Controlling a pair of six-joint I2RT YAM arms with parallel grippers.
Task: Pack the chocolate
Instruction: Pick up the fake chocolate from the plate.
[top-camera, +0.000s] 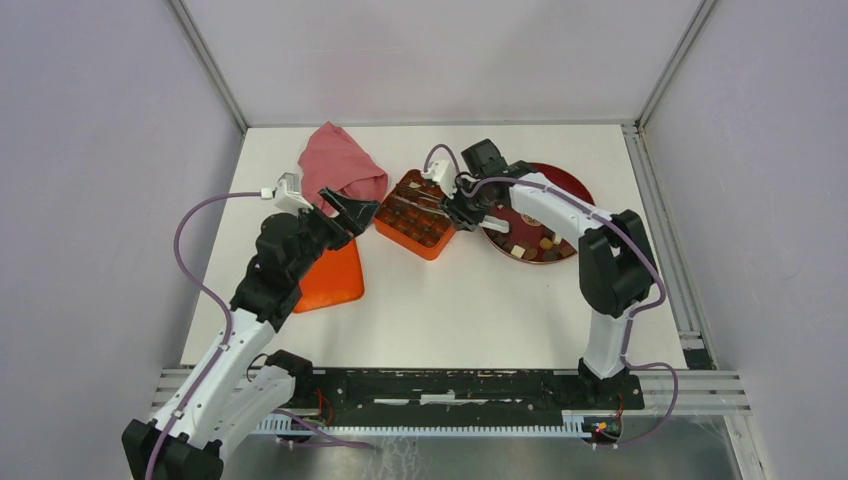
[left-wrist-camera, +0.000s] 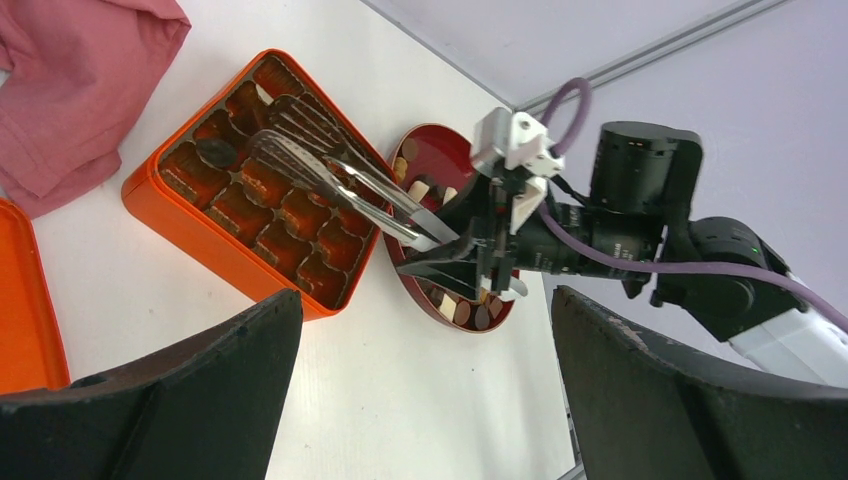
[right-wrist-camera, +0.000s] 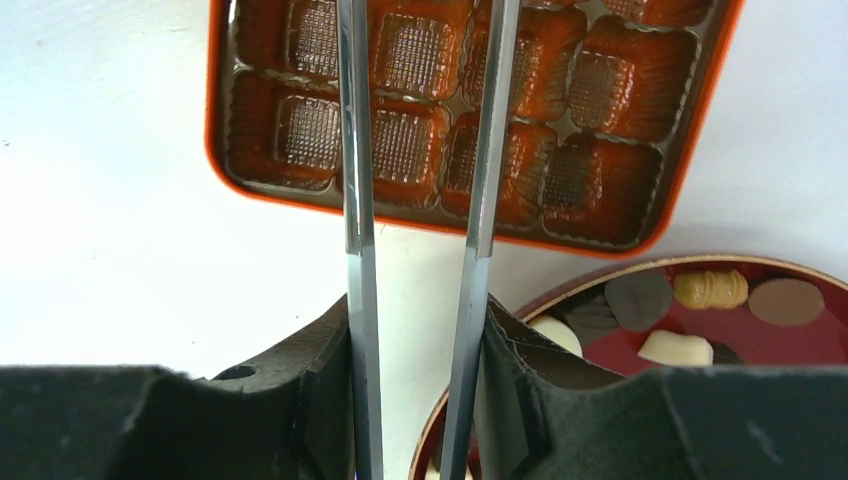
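Note:
The chocolate (top-camera: 535, 247) lies as several small brown, cream and dark pieces on the dark red plate (top-camera: 560, 178); the right wrist view shows them (right-wrist-camera: 710, 288) at its lower right. My right gripper (top-camera: 462, 208) holds metal tongs (left-wrist-camera: 330, 175), and both fingers press the tong arms (right-wrist-camera: 360, 200). The tong tips stand apart over the orange gridded box (top-camera: 420, 245). One dark piece (left-wrist-camera: 215, 152) sits in a box cell near the tips. My left gripper (top-camera: 350, 215) hangs open beside the box, holding nothing.
The orange lid (top-camera: 335, 275) lies flat to the left of the box, under my left arm. A pink cloth (top-camera: 340, 165) is bunched at the back left, touching the box corner. The plate rim (right-wrist-camera: 600, 275) nearly meets the box wall (right-wrist-camera: 300, 195).

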